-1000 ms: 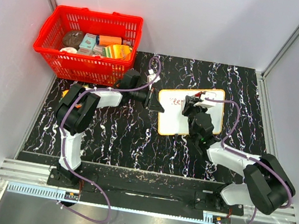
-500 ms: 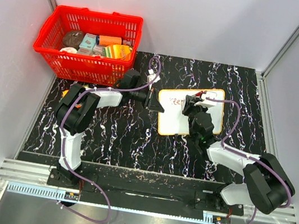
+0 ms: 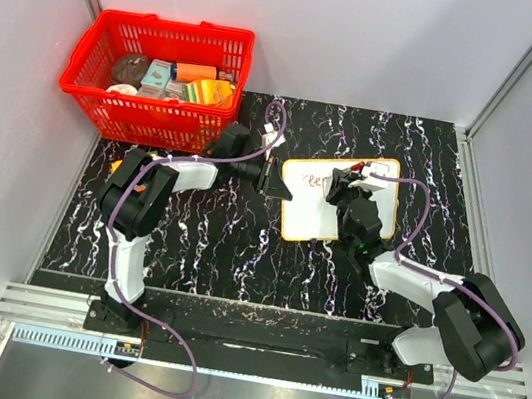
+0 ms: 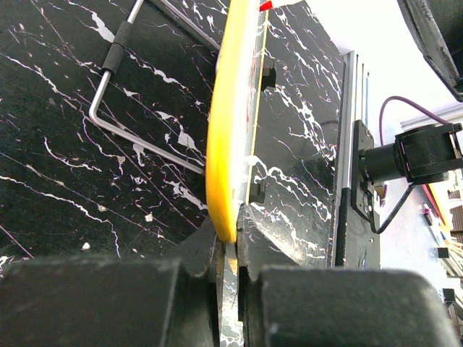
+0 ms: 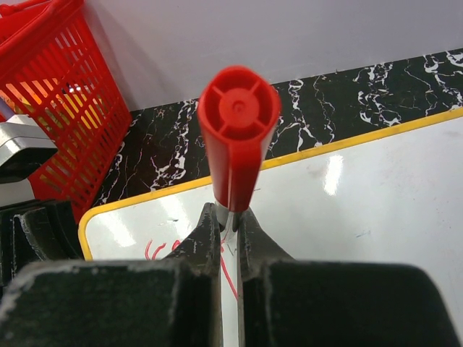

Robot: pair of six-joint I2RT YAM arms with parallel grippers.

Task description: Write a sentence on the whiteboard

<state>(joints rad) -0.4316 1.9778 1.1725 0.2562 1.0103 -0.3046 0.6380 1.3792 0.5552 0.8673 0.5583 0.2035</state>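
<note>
I have the left gripper pinched shut on the yellow rim of the whiteboard, at its left edge. I judge that grip is there to stop the board sliding under the pen. The board is propped at a slant on a metal stand on the black marbled bench, right of centre and nearer the far edge. The right gripper is clamped on a red marker, its butt end toward my wrist camera and its tip hidden behind the fingers. The sentence is only a few red strokes near the board's far left corner, so most of the writing is not yet done. The red basket at the bench's far left corner holds small boxes, something orange and a round brown thing, well apart from the work.
</note>
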